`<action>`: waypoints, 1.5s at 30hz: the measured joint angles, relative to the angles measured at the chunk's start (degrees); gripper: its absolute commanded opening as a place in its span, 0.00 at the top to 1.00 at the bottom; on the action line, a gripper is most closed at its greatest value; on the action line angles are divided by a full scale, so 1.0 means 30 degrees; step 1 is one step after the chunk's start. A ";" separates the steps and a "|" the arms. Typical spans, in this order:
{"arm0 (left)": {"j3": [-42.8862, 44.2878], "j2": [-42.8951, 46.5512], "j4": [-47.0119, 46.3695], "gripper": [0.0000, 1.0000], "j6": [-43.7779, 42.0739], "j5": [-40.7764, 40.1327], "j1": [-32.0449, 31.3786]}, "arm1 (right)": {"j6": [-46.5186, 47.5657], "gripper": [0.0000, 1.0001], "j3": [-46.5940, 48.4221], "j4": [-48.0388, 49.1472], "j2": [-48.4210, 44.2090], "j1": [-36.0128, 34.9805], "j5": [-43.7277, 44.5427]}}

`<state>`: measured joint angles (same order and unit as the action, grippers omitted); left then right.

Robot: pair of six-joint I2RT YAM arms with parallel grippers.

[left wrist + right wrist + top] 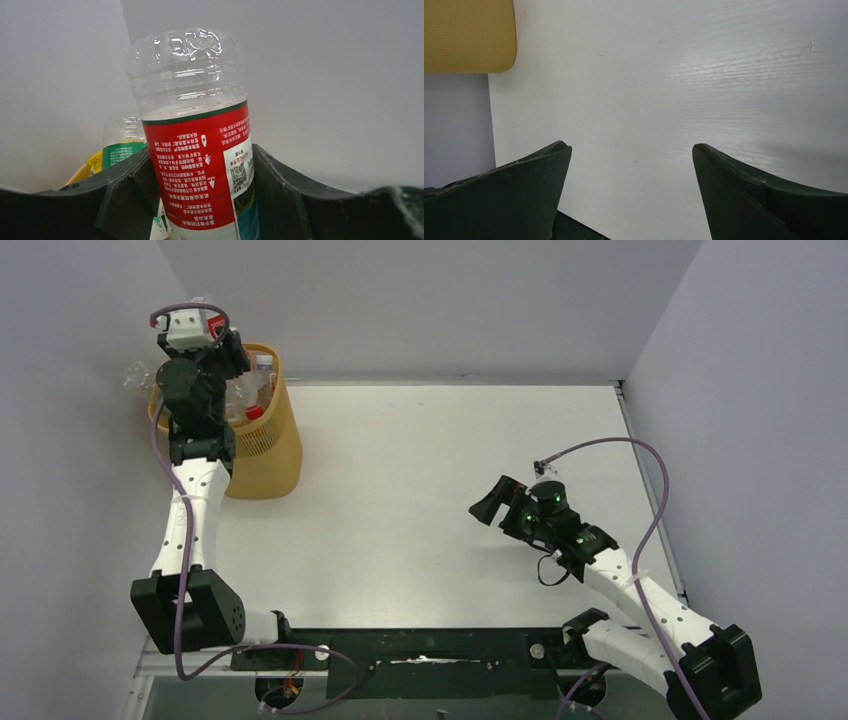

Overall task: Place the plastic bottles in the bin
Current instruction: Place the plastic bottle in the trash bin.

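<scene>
My left gripper [222, 340] is raised over the yellow-orange bin [268, 445] at the far left. It is shut on a clear plastic bottle with a red label [197, 165], whose ribbed base points toward the back wall. In the left wrist view the gripper [200, 150] has both fingers pressed on the label. A green-labelled bottle [122, 145] shows behind it. Several bottles [255, 390] lie in the bin, and a clear one [136, 375] sticks out past its left rim. My right gripper [490, 502] is open and empty above the table; the wrist view [631, 147] shows only bare tabletop between the fingers.
The white table [430, 460] is walled at the back and both sides. The bin stands in the back left corner; part of its side [469, 35] shows in the right wrist view. The left arm's purple cable [160, 455] hangs beside the bin.
</scene>
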<state>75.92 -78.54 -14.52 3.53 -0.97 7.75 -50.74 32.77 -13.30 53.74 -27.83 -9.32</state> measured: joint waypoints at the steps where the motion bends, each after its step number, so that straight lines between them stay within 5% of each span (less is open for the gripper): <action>1: -0.0153 0.0000 -0.0226 0.49 0.0007 0.0051 0.0051 | 0.0095 0.02 0.0007 -0.0015 0.0197 0.0000 -0.0080; 27: -0.4932 0.2229 -0.4532 0.45 0.1566 0.2361 0.0408 | 0.0714 0.02 0.0867 -0.0291 0.0117 -0.0131 -0.0379; 40: -0.3504 -0.0474 -0.3169 0.15 0.1836 0.3424 0.0656 | 0.0925 0.02 0.2637 -0.1472 0.0153 -0.0379 0.0721; 45: -0.1341 -0.0648 -0.0466 0.15 0.2055 0.3417 0.0947 | 0.1239 0.02 0.3905 -0.2477 0.0692 -0.0379 0.1268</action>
<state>71.90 -80.49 -15.92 9.69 9.28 10.59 -47.03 44.49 -20.73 55.81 -28.97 -5.52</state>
